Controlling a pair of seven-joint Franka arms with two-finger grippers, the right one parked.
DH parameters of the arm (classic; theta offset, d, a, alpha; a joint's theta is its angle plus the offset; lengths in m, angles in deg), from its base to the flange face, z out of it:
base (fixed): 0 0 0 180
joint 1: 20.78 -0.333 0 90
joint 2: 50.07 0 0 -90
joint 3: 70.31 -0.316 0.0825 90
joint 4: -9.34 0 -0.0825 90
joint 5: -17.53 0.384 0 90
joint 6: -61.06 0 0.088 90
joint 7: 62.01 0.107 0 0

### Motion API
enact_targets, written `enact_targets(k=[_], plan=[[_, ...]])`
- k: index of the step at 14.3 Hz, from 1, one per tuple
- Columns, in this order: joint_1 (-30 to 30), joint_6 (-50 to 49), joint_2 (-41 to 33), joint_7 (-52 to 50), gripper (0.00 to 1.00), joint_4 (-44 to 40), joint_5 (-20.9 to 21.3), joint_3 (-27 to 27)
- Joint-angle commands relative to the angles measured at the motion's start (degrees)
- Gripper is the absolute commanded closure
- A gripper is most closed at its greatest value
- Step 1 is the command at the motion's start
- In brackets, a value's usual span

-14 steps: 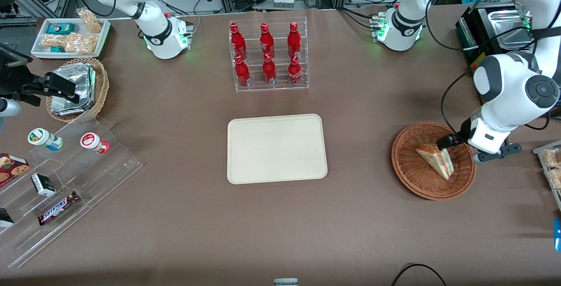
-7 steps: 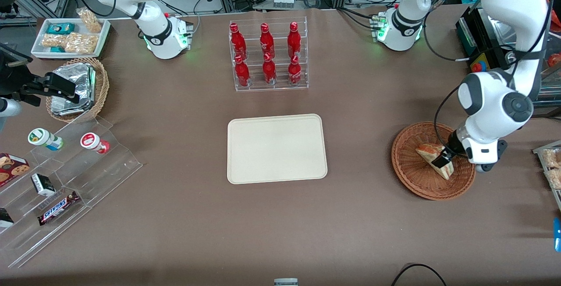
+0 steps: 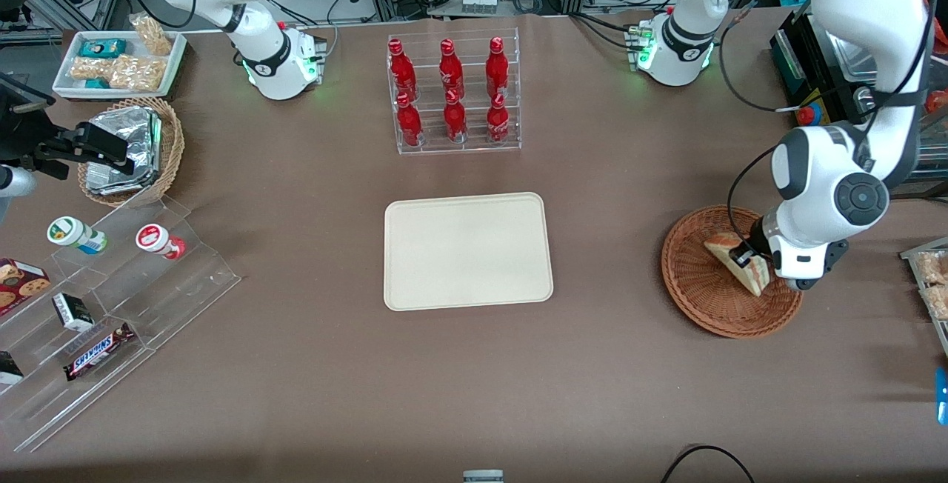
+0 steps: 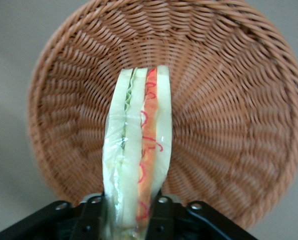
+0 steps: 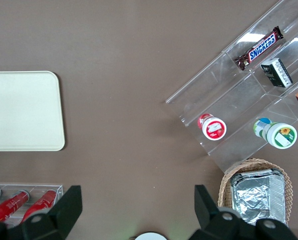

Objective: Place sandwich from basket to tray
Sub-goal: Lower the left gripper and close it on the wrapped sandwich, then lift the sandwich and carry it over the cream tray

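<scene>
One small triangular wedge sandwich (image 4: 136, 165) is now pinched in my claw (image 3: 746, 259), still resting in the wide reddish-brown wicker basket (image 3: 703, 305) near my end of the counter. Half a second ago it lay there too; a second ago I hovered unclosed. Next, the cream-beige rectangular tray (image 3: 467, 250) mid-counter.

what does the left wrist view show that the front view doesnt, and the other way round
Only the left wrist view shows the sandwich's cut edge up close: white, green and red-orange layers under clear wrap, with the claw shut on its faces.

Of the two, only the front view shows the wider table: the bare tray, the rack of red bottles, the foil packets in a tan basket, and the arm over the reddish-brown basket.

Both show the sandwich in that basket, at the working arm's end.
</scene>
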Motion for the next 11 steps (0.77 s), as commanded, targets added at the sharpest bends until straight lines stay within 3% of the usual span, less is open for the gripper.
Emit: enact_targets(k=[1,4,8,11], plan=[[6.2,-10.9,-1.2,5.2,0.96,-8.7,2.7,0.4],[11.9,-12.1,-0.3,13.3,0.96,-11.0,1.8,2.2],[22.4,-5.1,4.8,7.5,0.98,-13.1,-2.0,2.7],[31.0,-2.2,12.2,-1.0,0.98,-20.9,-6.3,2.7]])
